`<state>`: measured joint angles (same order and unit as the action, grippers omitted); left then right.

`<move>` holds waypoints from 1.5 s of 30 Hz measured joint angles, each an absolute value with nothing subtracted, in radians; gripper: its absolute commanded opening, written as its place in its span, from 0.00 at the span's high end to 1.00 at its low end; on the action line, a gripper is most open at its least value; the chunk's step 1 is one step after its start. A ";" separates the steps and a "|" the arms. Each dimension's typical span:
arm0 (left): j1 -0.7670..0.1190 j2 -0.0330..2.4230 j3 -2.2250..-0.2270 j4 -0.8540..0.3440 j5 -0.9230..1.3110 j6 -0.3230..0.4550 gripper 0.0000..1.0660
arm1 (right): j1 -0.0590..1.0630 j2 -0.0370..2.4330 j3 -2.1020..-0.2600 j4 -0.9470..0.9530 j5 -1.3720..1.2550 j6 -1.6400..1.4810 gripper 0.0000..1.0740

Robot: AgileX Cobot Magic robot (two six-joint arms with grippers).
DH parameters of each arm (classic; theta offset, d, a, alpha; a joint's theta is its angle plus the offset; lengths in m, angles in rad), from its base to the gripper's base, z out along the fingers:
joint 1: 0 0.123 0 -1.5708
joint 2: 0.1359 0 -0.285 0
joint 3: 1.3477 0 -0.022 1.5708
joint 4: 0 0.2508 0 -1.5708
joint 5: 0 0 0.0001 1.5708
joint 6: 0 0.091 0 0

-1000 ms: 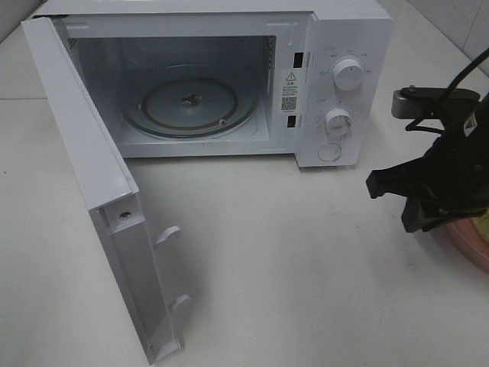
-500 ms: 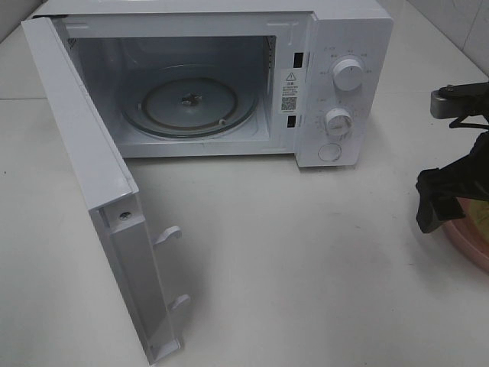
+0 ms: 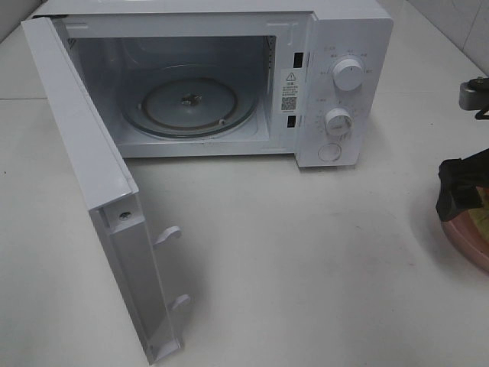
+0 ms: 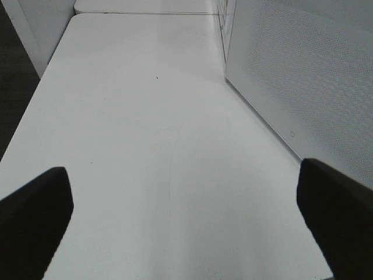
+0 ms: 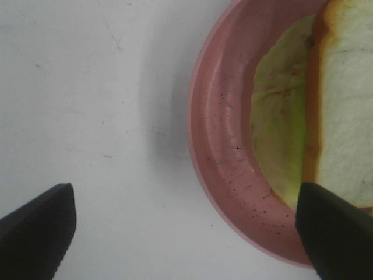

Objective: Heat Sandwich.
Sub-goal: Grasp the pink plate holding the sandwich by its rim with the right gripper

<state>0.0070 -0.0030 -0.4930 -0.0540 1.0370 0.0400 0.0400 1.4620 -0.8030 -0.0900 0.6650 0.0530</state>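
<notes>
The sandwich, white bread with an orange crust and green lettuce sticking out, lies on a round pink plate. In the high view the plate sits at the far right edge of the table. My right gripper hangs open just above the plate's rim, one finger over bare table and the other over the plate; nothing is between them. In the high view that right gripper is mostly cut off. My left gripper is open over bare table beside the microwave's open door.
The white microwave stands at the back with its door swung wide open toward the front left. Its glass turntable holds nothing. White table spreads between the microwave and the plate.
My right gripper has moved a little further right, over the rim of the plate at the table's right edge. The left gripper has not moved.
</notes>
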 measured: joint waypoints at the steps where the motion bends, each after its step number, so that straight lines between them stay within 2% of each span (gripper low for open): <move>1: 0.007 -0.003 -0.493 -0.054 1.037 0.040 0.02 | 0.039 1.467 -0.808 -0.090 0.664 0.053 0.10; 14: 0.007 -0.003 -0.493 -0.054 1.037 0.040 0.02 | 0.037 1.679 -0.923 -0.089 0.665 0.041 0.13; 27: 0.007 -0.003 -0.493 -0.054 1.037 0.040 0.02 | 0.037 1.808 -0.927 -0.116 0.619 0.035 0.15; 35: 0.007 -0.003 -0.493 -0.054 1.037 0.040 0.02 | 0.037 1.825 -0.927 -0.121 0.603 0.035 0.20; 36: 0.007 -0.003 -0.493 -0.054 1.037 0.040 0.02 | 0.037 1.828 -0.927 -0.128 0.603 0.034 0.26; 38: 0.007 -0.003 -0.493 -0.054 1.037 0.040 0.02 | 0.037 1.828 -0.927 -0.133 0.603 0.034 0.29; 41: 0.007 -0.003 -0.493 -0.054 1.037 0.040 0.02 | 0.037 1.828 -0.928 -0.140 0.605 0.038 0.49; 42: 0.007 -0.003 -0.493 -0.054 1.037 0.040 0.02 | 0.037 1.828 -0.928 -0.140 0.605 0.038 0.49; 43: 0.007 -0.003 -0.493 -0.054 1.037 0.040 0.02 | 0.037 1.828 -0.928 -0.141 0.605 0.043 0.65; 45: 0.007 -0.003 -0.493 -0.054 1.037 0.040 0.02 | 0.037 1.828 -0.928 -0.144 0.606 0.054 0.83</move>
